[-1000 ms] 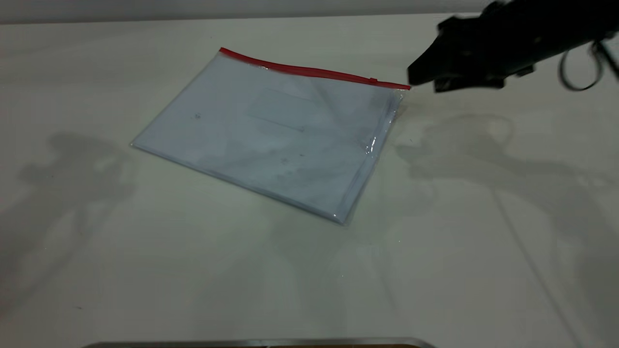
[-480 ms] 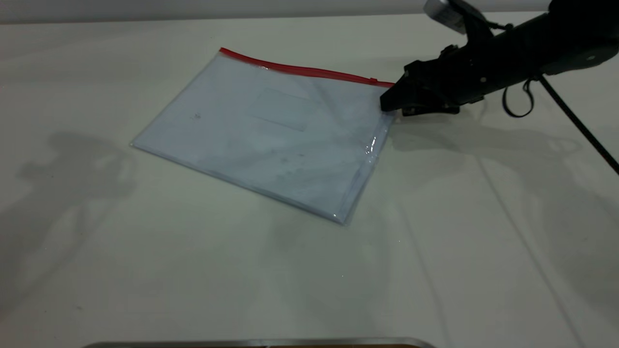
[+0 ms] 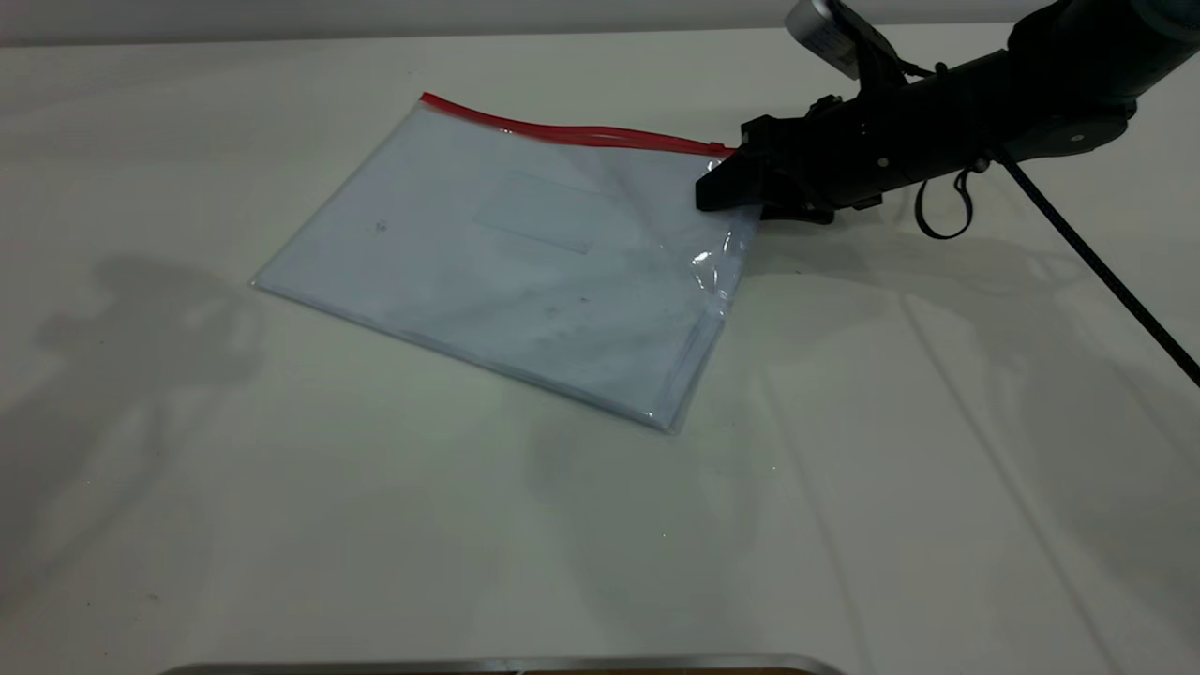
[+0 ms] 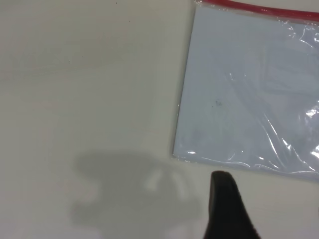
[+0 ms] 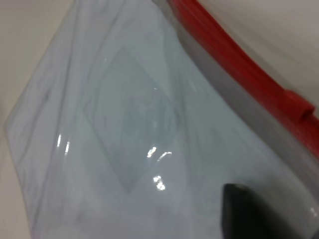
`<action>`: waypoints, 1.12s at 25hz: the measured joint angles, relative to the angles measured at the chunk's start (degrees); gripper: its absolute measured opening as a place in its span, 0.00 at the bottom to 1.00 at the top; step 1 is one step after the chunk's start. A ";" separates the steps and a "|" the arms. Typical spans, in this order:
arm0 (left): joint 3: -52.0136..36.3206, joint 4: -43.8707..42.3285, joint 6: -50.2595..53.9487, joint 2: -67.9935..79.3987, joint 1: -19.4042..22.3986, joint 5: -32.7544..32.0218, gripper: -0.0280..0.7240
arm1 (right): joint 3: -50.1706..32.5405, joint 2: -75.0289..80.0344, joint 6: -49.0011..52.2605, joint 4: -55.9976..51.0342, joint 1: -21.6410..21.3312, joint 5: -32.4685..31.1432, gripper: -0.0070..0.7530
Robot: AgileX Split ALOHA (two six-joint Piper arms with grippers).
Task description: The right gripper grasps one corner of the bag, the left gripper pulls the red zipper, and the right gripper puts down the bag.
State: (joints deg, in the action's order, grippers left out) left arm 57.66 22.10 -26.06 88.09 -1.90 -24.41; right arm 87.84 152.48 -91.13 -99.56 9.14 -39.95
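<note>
**Right gripper reaches the bag's corner; zipper not yet pulled**

Nearest the exterior camera lies bare white table (image 3: pixel 562 562). Beyond it, toward the middle, the bag (image 3: pixel 525 253) lies flat, a clear pouch with white sheets showing through. Along its far long edge runs the red zipper (image 3: pixel 572 131), its small slider tab at the right-hand end.

At that far right corner sits the right gripper (image 3: pixel 727 192), its black fingers over the corner of the plastic, which puckers and glints just below them. Whether the fingers have closed on the corner cannot be told. The left gripper (image 4: pixel 227 209) shows only as one dark fingertip in its own wrist view, hovering over the table just beside the bag's left short edge; it is open.

Judging by this, only the first step is under way: the zip pull and the setting down remain.

Half a second ago the right gripper was just outside the corner; now it overlaps it, and the zipper has bowed slightly.
</note>
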 joint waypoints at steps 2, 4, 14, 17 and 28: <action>0.00 0.00 0.00 0.30 0.00 0.13 0.70 | 0.20 0.00 0.00 0.06 0.00 -1.69 0.20; 0.35 0.00 -0.13 1.43 0.00 0.37 0.70 | 0.34 0.00 0.00 0.70 0.00 -4.48 0.06; 12.51 1.25 -14.10 19.12 -5.06 -2.22 0.70 | 0.39 -9.73 7.35 35.64 5.81 -11.13 0.05; 17.37 6.81 -22.02 25.76 -6.26 -6.66 0.70 | 0.39 -13.74 7.65 40.06 5.96 -10.40 0.05; 30.48 37.52 -54.38 38.43 -7.36 -28.39 0.70 | 0.39 -19.09 7.49 41.70 6.07 -11.72 0.05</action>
State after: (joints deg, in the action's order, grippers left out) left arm 88.14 59.63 -80.44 126.52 -9.27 -52.80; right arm 88.24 133.39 -83.65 -57.85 15.21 -51.66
